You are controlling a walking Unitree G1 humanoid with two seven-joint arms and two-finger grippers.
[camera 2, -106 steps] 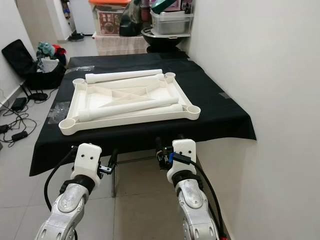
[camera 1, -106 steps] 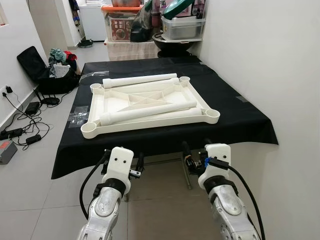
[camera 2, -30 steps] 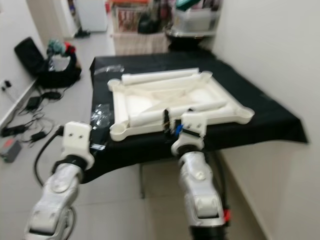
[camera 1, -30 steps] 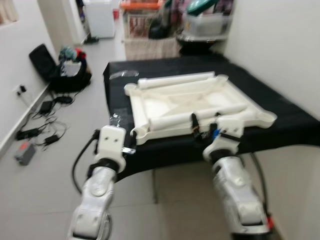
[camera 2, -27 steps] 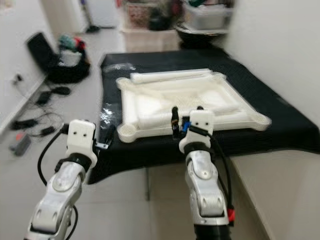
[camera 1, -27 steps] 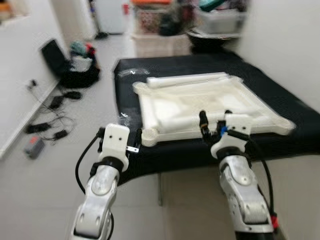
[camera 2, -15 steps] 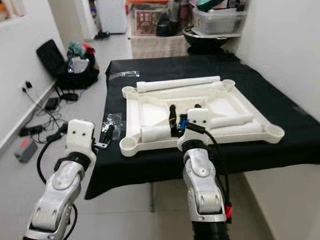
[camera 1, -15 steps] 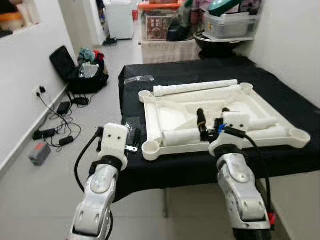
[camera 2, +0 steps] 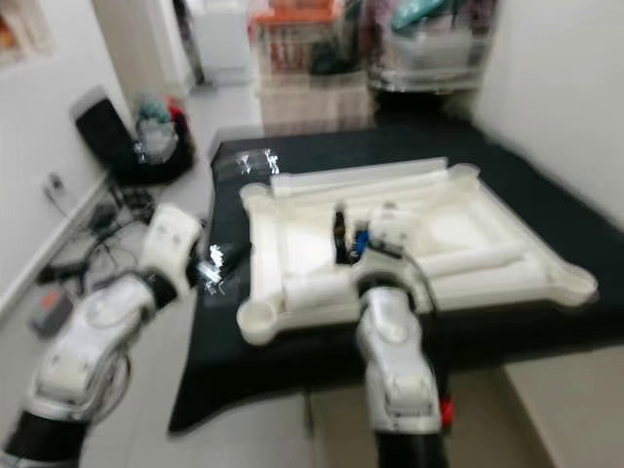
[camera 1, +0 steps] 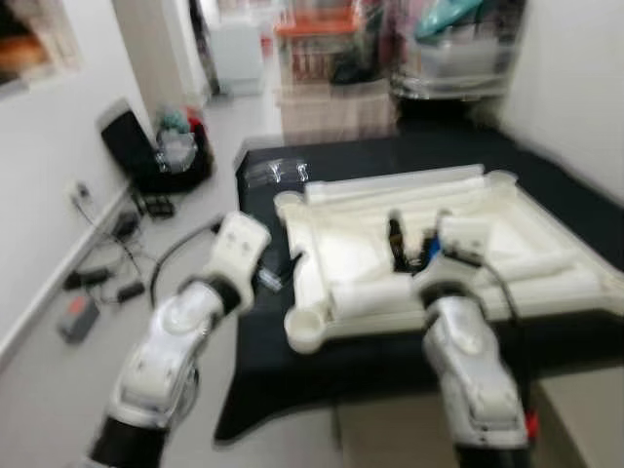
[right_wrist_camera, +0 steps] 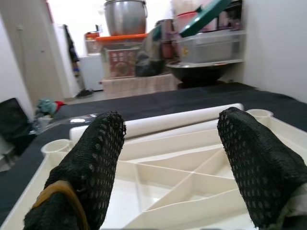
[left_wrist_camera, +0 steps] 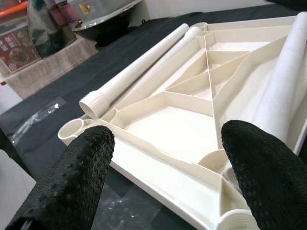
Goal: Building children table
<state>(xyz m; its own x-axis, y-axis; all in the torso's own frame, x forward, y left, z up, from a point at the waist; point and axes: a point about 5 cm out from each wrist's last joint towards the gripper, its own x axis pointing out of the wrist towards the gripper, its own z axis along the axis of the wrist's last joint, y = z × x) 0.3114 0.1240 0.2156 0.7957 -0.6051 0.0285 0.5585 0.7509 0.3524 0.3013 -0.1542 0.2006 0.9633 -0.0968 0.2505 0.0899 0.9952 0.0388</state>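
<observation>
right pincer (right_wrist_camera: 168, 158) spread over tabletop (camera 2: 292, 244) (inverted) | left pincer (left_wrist_camera: 168, 177) spread beside it

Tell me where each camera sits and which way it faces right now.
Left eye view: on the head, facing forward and down at the tabletop on the black cloth; both arms show, right gripper over the tabletop.
Right eye view: same head, same scene; left gripper beside the tabletop's left edge.
Left wrist view: along the open left fingers across the tabletop to a leg.
Right wrist view: along the open right fingers over the ribs toward the bins.
Shared: all four see the tabletop and the far leg.
</observation>
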